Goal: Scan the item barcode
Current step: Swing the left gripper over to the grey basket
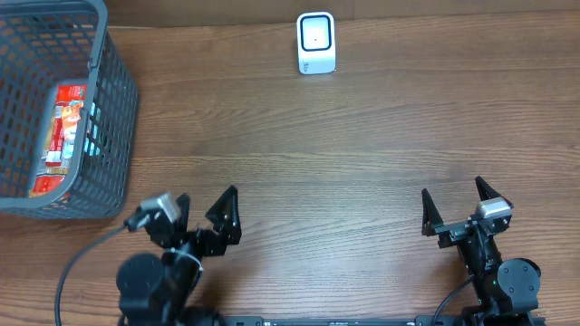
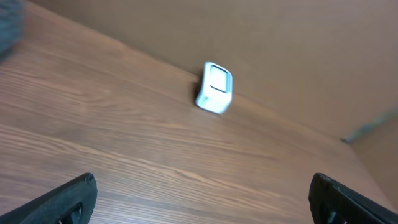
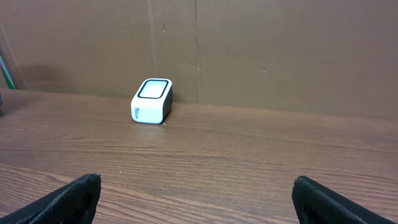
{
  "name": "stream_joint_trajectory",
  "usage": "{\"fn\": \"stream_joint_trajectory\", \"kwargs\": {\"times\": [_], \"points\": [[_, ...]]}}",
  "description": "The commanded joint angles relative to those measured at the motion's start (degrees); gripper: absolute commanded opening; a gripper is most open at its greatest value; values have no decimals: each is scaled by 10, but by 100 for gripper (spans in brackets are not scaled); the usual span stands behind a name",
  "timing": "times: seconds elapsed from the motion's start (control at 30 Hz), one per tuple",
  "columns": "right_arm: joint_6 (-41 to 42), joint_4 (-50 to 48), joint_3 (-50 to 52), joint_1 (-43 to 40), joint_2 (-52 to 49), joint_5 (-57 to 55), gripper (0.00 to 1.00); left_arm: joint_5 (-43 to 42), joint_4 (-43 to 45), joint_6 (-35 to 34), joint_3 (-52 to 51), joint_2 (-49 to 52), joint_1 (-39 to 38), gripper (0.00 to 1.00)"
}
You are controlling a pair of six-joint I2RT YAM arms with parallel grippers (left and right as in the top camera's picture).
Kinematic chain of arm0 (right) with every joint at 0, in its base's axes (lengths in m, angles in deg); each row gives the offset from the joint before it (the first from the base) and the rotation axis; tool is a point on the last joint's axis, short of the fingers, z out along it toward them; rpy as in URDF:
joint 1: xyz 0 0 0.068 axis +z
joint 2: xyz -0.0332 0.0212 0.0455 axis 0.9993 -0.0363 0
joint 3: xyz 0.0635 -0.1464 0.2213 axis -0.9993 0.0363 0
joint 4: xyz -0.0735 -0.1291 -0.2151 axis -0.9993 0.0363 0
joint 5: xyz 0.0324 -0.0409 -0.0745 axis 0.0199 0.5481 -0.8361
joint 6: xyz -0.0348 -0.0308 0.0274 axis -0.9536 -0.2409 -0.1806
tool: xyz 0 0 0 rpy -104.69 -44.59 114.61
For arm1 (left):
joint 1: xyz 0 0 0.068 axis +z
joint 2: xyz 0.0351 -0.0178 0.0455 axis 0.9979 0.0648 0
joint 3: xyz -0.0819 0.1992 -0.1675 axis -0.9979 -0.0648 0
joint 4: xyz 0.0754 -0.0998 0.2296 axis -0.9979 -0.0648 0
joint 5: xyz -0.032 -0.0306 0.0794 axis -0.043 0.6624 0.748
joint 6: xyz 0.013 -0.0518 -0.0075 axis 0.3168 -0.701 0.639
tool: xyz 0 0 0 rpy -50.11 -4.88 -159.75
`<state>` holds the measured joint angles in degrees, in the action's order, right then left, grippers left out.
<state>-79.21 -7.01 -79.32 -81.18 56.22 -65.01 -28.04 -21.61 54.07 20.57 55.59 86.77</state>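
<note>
**Right arm parked, item waiting in the basket**

Most of the wooden tabletop (image 1: 344, 145) lies bare, which leaves an open lane between the arms and the far edge. At the far left stands a grey mesh basket (image 1: 113, 118), and it serves as the supply bin. The item (image 1: 62, 136), a long red and orange packet, lies flat on its floor along the far-to-near length of the cage, well apart from both arms. I cannot tell from here which face carries the barcode.

Both arms are at the near edge, one left and one right. The left fingers (image 1: 227, 206) are spread wide and released, grasping nothing. They are angled toward the middle of the tabletop rather than toward the basket. The right fingers (image 1: 428, 210) are spread wide too and are likewise empty, aimed straight at the far side. Each wrist view shows only the dark tips at the lower corners, with bare wood between them.

Smallest is the white scanner (image 1: 316, 43), which stands upright against the far wall near the centre. Its window faces the arms, so a packet held up in front of it should read. By my judgement the task has not begun, and the left arm is closer to the basket for the pick.
</note>
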Motion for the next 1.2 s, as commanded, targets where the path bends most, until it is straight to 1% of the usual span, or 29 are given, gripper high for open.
{"fn": "stream_joint_trajectory", "kwargs": {"times": [0.0, 0.07, 0.13, 0.17, 0.23, 0.3, 0.37, 0.43, 0.5, 0.53, 0.57, 0.6, 0.77, 0.9, 1.0, 1.07, 1.17], "points": [[-1, -2, 6, -4, 6, 3, 100, -119, -12, 17, 77, 88, 2, 100], [-1, -2, 6, -4, 6, 3, 100, -172, -45, 32, 123, 148, 2, 100], [-1, -2, 6, -4, 6, 3, 100, -205, -97, 60, 170, 207, 2, 100], [-1, -2, 6, -4, 6, 3, 100, -210, -140, 79, 200, 247, 2, 100], [-1, -2, 6, -4, 6, 3, 100, -206, -179, 82, 227, 291, 2, 100], [-1, -2, 6, -4, 6, 3, 100, -209, -192, 76, 236, 335, 2, 100], [-1, -2, 6, -4, 6, 3, 100, -220, -196, 50, 235, 371, 2, 100], [-1, -2, 6, -4, 6, 3, 100, -258, -202, 37, 235, 409, 2, 100], [-1, -2, 6, -4, 6, 3, 100, -297, -215, 48, 235, 446, 2, 100], [-1, -2, 6, -4, 6, 3, 100, -306, -217, 50, 235, 462, 2, 74], [-1, -2, 6, -4, 6, 3, 100, -308, -217, 50, 235, 476, 2, 37], [-1, -2, 6, -4, 6, 3, 100, -308, -217, 50, 235, 489, 2, 4], [-1, -2, 6, -4, 6, 3, 100, -296, -218, 63, 235, 517, 1, 4], [-1, -2, 6, -4, 6, 3, 100, -250, -221, 44, 236, 513, -7, 4], [-1, -2, 6, -4, 6, 3, 100, -242, -222, 41, 245, 513, -9, 4], [-1, -2, 6, -4, 6, 3, 100, -231, -236, 41, 272, 513, -9, 4], [-1, -2, 6, -4, 6, 3, 100, -184, -289, 41, 350, 513, -10, 4]]}}
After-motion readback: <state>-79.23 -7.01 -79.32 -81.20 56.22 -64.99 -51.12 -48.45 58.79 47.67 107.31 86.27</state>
